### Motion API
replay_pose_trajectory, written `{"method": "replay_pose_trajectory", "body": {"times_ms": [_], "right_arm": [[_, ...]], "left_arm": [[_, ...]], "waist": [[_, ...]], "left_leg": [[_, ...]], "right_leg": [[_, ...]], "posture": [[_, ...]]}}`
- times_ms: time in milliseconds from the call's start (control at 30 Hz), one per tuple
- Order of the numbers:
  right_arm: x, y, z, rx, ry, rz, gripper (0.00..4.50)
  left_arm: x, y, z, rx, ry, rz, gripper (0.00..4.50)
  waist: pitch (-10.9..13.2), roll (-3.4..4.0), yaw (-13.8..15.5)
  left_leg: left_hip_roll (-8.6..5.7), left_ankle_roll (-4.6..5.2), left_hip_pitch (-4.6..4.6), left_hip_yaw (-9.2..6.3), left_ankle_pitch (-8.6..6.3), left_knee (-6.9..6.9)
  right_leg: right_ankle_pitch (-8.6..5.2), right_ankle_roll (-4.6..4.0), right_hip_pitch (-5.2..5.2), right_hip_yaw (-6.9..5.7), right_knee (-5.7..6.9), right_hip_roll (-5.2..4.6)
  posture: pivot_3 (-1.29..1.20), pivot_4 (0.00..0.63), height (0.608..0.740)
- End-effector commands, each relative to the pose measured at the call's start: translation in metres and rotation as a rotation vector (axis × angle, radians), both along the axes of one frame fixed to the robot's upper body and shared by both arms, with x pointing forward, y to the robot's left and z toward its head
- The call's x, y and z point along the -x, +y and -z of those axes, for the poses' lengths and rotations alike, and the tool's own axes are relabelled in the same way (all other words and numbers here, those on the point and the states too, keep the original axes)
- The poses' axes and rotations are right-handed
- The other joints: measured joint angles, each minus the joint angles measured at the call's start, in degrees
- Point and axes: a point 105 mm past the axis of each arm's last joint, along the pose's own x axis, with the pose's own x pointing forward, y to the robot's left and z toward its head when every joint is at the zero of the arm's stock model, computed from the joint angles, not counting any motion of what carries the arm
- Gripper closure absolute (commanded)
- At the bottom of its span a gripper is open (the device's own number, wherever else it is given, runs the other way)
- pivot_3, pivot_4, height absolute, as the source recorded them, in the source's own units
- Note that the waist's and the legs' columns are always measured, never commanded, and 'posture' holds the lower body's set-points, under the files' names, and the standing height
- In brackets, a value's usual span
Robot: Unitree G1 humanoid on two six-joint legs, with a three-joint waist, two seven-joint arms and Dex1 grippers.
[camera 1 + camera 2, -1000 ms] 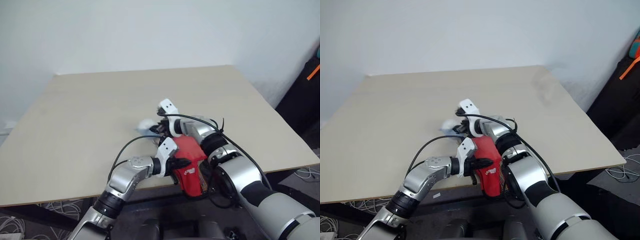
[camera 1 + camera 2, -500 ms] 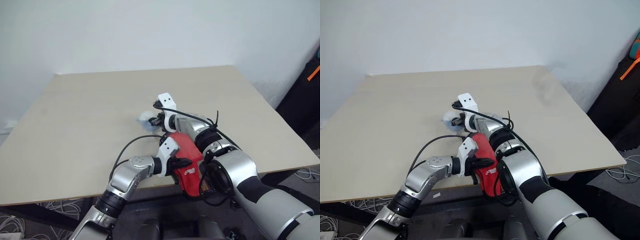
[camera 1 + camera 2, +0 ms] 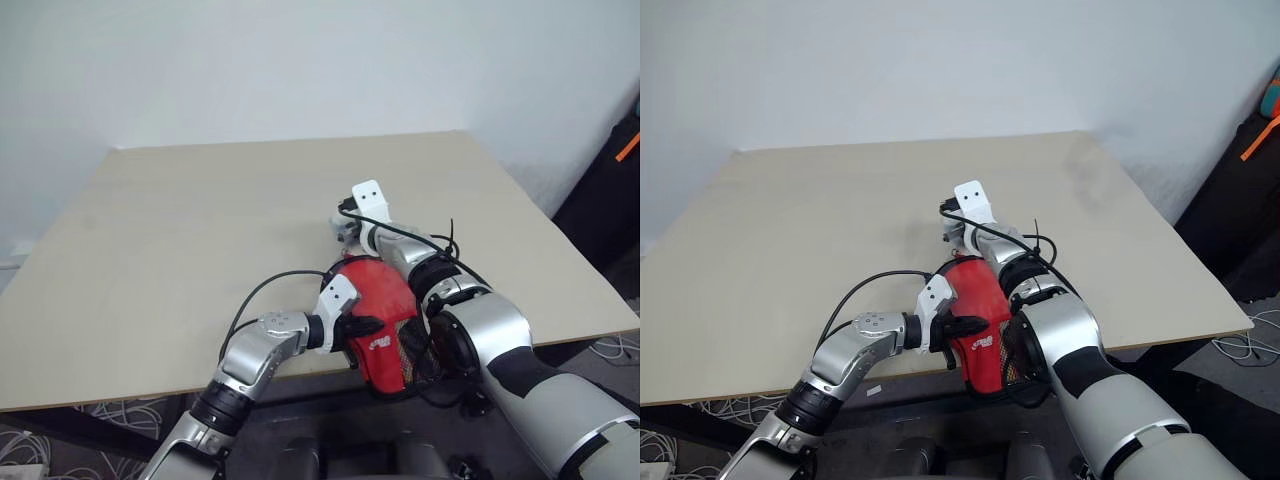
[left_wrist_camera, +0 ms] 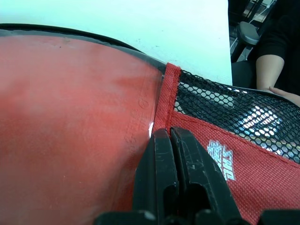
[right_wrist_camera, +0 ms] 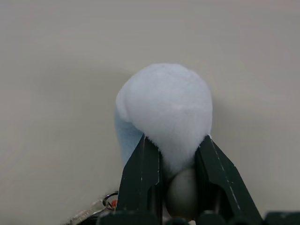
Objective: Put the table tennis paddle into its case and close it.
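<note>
The red case (image 3: 378, 300) lies at the table's near edge, with its narrow end hanging over the edge. Its black mesh panel (image 4: 234, 110) and white logo (image 4: 220, 159) face up. My left gripper (image 4: 169, 133) is shut, its tips resting on the red seam beside the mesh. Just beyond the case's round end, my right gripper (image 5: 176, 140) is shut on a fluffy white and pale-blue pom-pom (image 5: 164, 105) with a small metal ring (image 5: 110, 199) under it. The table tennis paddle is hidden.
The light wooden table (image 3: 180, 220) stretches wide to the left and far side. Dark bags (image 3: 610, 190) stand past its right edge, and cables (image 3: 40, 450) lie on the floor. A person's arm (image 4: 274, 70) shows beyond the case.
My right gripper has swung to the right and farther out along the case's round end, carrying the pom-pom with it. The left gripper and the case have stayed put.
</note>
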Motion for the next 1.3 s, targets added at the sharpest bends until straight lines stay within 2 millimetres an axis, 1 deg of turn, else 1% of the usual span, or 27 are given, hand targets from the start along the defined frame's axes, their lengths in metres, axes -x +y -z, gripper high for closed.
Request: {"method": "replay_pose_trajectory", "body": {"times_ms": [33, 133, 267, 500, 633, 767, 833, 1033, 1133, 1300], "right_arm": [[-0.013, -0.022, -0.024, 0.038, -0.100, 0.040, 4.12], [-0.015, -0.041, -0.021, 0.056, -0.093, 0.069, 4.12], [-0.016, -0.072, -0.015, 0.077, -0.077, 0.109, 4.12], [-0.011, -0.119, -0.010, 0.103, -0.060, 0.143, 4.12], [0.002, -0.144, -0.012, 0.112, -0.054, 0.142, 4.12], [0.024, -0.167, -0.018, 0.110, -0.045, 0.158, 4.12], [0.035, -0.175, -0.020, 0.111, -0.037, 0.163, 4.12], [0.072, -0.186, -0.023, 0.097, 0.008, 0.133, 4.12], [0.088, -0.182, -0.023, 0.078, 0.048, 0.085, 4.12], [0.117, -0.172, -0.023, 0.085, 0.100, -0.049, 4.12]], "left_arm": [[0.002, 0.004, 0.011, -0.045, 0.026, -0.013, 4.50], [0.002, 0.004, 0.011, -0.045, 0.029, -0.013, 4.50], [0.003, 0.002, 0.011, -0.041, 0.033, -0.011, 4.50], [0.004, -0.001, 0.012, -0.032, 0.038, -0.004, 4.50], [0.004, -0.003, 0.012, -0.029, 0.042, -0.002, 4.50], [0.005, -0.002, 0.013, -0.030, 0.046, -0.004, 4.50], [0.005, -0.003, 0.013, -0.028, 0.050, -0.002, 4.50], [0.007, -0.005, 0.015, -0.028, 0.059, 0.012, 4.50], [0.007, -0.005, 0.016, -0.030, 0.062, 0.016, 4.50], [0.005, -0.006, 0.016, -0.031, 0.062, 0.024, 4.50]], "waist": [[0.0, 0.01, 0.0], [0.0, 0.03, 0.0], [0.0, 0.04, 0.0], [-0.1, 0.17, 0.0], [-0.1, 0.19, 0.4], [-0.1, 0.22, 0.5], [-0.1, 0.24, 0.4], [-0.1, 0.25, 0.6], [-0.1, 0.25, 0.8], [-0.1, 0.23, 1.8]], "left_leg": [[0.00, 0.00, 0.00, 0.00, 0.00, 0.00], [0.00, 0.00, 0.00, 0.00, 0.00, 0.00], [0.00, 0.01, 0.00, 0.01, 0.00, 0.01], [-0.01, 0.02, 0.00, 0.05, 0.00, 0.02], [-0.02, 0.03, -0.02, 0.06, 0.00, 0.07], [-0.03, 0.03, -0.04, 0.06, 0.00, 0.11], [-0.03, 0.03, -0.04, 0.07, 0.00, 0.11], [0.00, 0.07, -0.04, 0.11, -0.03, 0.15], [0.01, 0.10, -0.05, 0.13, -0.04, 0.18], [0.04, 0.13, -0.05, 0.20, -0.06, 0.21]], "right_leg": [[0.00, 0.00, 0.00, 0.00, 0.00, 0.00], [0.00, 0.00, 0.01, 0.00, 0.00, 0.00], [0.00, 0.00, 0.05, 0.01, -0.02, -0.01], [0.00, 0.00, 0.07, 0.03, -0.04, -0.01], [0.00, 0.00, 0.10, 0.04, -0.06, -0.02], [0.00, 0.01, 0.12, 0.05, -0.06, -0.03], [-0.03, 0.06, 0.11, 0.05, -0.06, -0.03], [-0.17, 0.27, 0.14, 0.06, -0.10, -0.04], [-0.18, 0.29, 0.15, 0.05, -0.11, -0.04], [-0.20, 0.31, 0.15, 0.07, -0.13, -0.04]], "posture": [[0.00, 0.000, 0.698], [0.00, 0.000, 0.698], [0.00, 0.000, 0.698], [0.00, 0.000, 0.698], [0.00, 0.000, 0.698], [0.00, 0.000, 0.698], [0.00, 0.000, 0.698], [0.00, 0.000, 0.698], [0.00, 0.000, 0.698], [0.00, 0.000, 0.698]]}}
